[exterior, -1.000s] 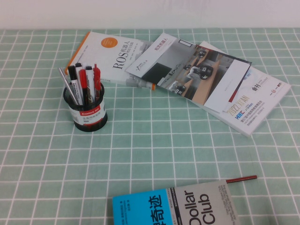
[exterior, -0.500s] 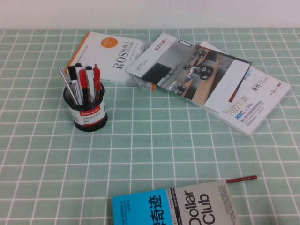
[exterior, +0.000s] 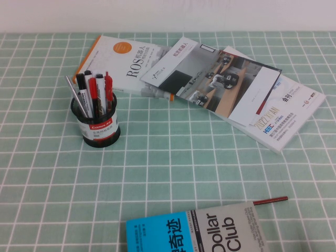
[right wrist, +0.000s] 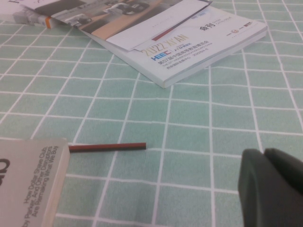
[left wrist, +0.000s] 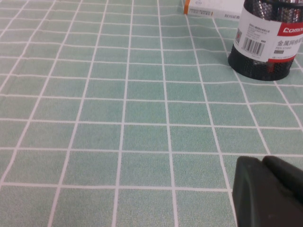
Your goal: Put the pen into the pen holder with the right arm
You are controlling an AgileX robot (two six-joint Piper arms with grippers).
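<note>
The black mesh pen holder [exterior: 100, 128] with a white band and red label stands at the left of the green checked cloth. It also shows in the left wrist view [left wrist: 265, 42]. The slim silver-grey pen [exterior: 73, 92] stands inside it, leaning out to the left beside red-and-black markers [exterior: 94, 89]. Only the tip of my right gripper shows in the high view, at the bottom right edge. My left gripper [left wrist: 263, 163] is shut and empty, low over the cloth and well short of the holder. My right gripper [right wrist: 265, 155] is shut and empty over the cloth, near a dark red thin pen [right wrist: 108, 147].
The dark red pen [exterior: 270, 200] pokes out from under a grey and blue book [exterior: 199, 233] at the front edge. A white ROS book [exterior: 123, 63] and a stack of overlapping magazines [exterior: 247, 100] lie across the back.
</note>
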